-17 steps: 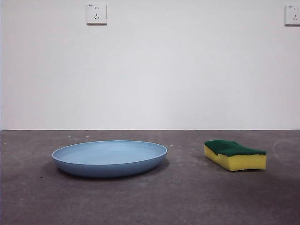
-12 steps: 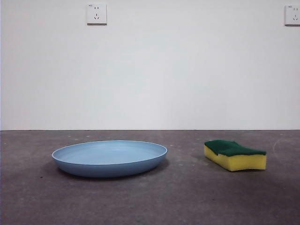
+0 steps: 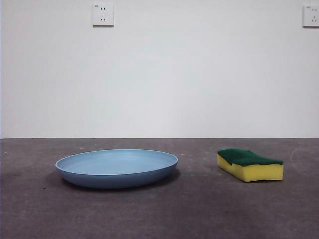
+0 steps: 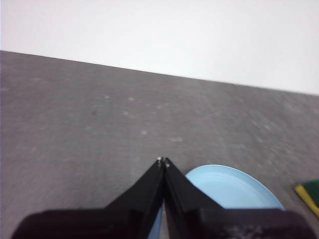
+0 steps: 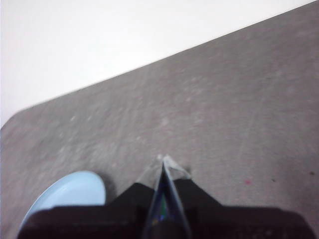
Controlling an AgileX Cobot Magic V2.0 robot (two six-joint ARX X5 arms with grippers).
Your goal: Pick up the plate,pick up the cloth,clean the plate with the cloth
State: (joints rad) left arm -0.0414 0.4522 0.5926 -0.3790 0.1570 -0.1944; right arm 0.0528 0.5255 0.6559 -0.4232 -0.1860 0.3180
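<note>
The light-blue plate [image 3: 116,168] lies flat on the grey table, left of centre in the front view. The cloth [image 3: 249,164], a yellow sponge with a dark green top, rests to its right, apart from it. Neither arm shows in the front view. My left gripper [image 4: 163,161] is shut, hovering above the table with the plate [image 4: 230,189] just beyond its jaws and a corner of the cloth [image 4: 309,191] at the picture's edge. My right gripper [image 5: 163,160] is shut too, high over bare table, with the plate's rim [image 5: 72,194] off to one side.
A white wall rises behind the table [image 3: 199,209], with two wall sockets [image 3: 102,14] high up. The table surface is dark grey and mottled.
</note>
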